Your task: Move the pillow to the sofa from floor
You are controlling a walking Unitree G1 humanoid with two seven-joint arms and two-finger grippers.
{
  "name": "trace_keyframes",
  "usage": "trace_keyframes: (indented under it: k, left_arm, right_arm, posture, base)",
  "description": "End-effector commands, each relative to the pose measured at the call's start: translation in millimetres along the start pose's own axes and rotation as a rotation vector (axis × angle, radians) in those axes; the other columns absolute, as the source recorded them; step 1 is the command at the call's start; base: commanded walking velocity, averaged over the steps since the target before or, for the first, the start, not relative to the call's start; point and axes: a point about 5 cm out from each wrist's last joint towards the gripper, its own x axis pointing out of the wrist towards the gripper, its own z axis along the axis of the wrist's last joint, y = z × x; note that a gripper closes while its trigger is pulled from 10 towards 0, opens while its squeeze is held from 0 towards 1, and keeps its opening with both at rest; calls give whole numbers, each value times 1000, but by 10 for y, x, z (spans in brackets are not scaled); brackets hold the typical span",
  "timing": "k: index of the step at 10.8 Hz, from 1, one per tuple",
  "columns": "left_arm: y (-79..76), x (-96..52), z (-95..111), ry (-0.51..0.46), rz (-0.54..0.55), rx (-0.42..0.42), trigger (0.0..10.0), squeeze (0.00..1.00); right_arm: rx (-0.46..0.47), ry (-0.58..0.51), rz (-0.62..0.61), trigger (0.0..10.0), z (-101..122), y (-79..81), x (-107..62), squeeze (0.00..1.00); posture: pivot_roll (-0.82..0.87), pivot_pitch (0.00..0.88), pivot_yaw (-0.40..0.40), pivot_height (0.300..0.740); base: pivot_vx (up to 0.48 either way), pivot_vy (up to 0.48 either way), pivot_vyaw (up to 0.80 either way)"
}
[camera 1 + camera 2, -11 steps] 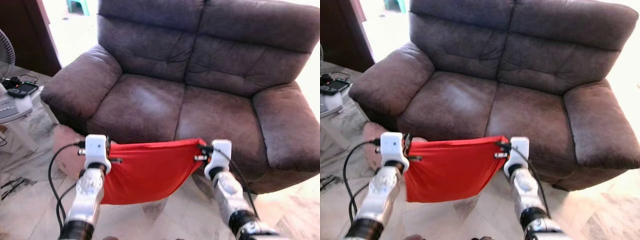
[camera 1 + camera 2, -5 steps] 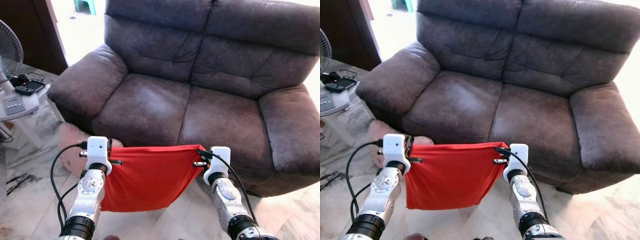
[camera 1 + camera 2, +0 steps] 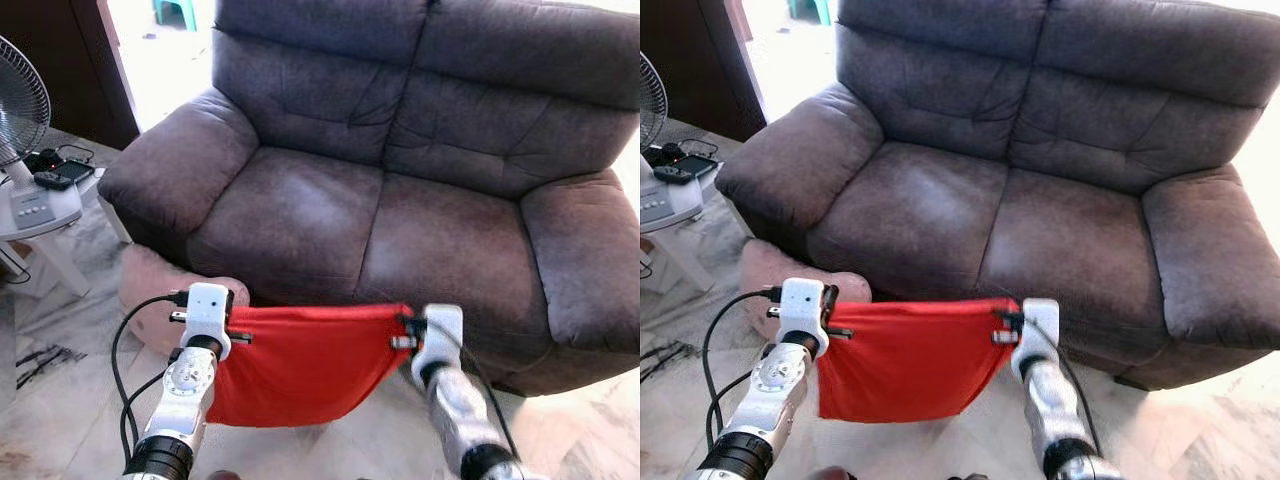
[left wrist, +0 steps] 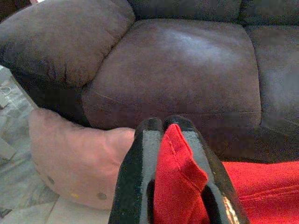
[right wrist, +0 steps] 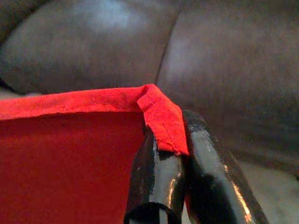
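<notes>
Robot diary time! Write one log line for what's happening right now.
left claw: shut on red cloth corner | right claw: shut on other corner | cloth: hanging before sofa | pink cushion: on floor

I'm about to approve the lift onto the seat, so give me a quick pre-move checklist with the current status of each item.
1. Left tool clamped on red cloth corner: ok.
2. Right tool clamped on the other top corner: ok.
3. Cloth's top edge held level between the tools: ok.
4. Cloth raised above sofa seat height: not ok; it hangs in front of the seat.
5. Seat cushions free for placing: ok.
6. Pink cushion on the floor out of the robot's walking path: cannot tell.
</notes>
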Motion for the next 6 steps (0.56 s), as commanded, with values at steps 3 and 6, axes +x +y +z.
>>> trace_keyframes:
  k: [3,6]
  left_arm:
    - [24,-43,-194,74,8,6,10000,0]
    - [115,-33,-76,-9,51,-33,10000,0]
  right_arm:
    - [9,90,-71,10000,-164,-97,-57,0]
    - [48,9,-84,10000,-27,-132,-20,0]
  posture:
    - [131,26,-74,740]
    - [131,26,-73,740]
  base:
    - [0,0,0]
    - [0,0,0]
